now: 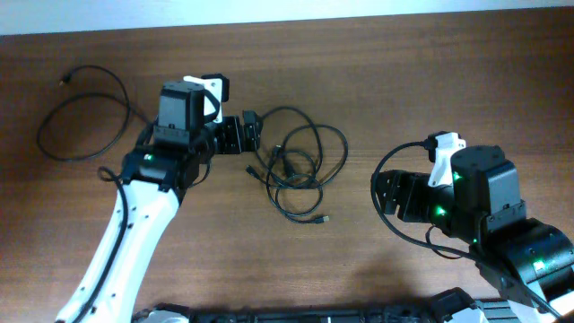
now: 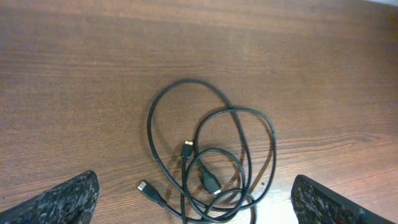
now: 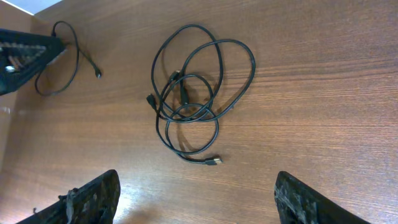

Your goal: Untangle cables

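The tangled cables point(image 1: 289, 169) lie in a loose heap of overlapping loops near the middle of the bench point(image 1: 404, 81). Several small plugs show in the knot, and one light metallic tip point(image 3: 214, 160) trails out on the side nearest the robot. A separate cable point(image 1: 124, 90) lies in its own open loop well apart at the far left, beside the left arm, so by my reading one cord is already freed and the heap holds the rest. The left gripper point(image 1: 254, 133) hovers just beside the heap's left edge with its jaws spread wide and nothing between them. The right gripper point(image 1: 377, 193) sits farther off on the right, also apart and empty. The step in hand looks like lining up for a fresh pick. The next move calls for closing on a single strand or a free plug end rather than a crossing, then drawing it sideways away from the heap.
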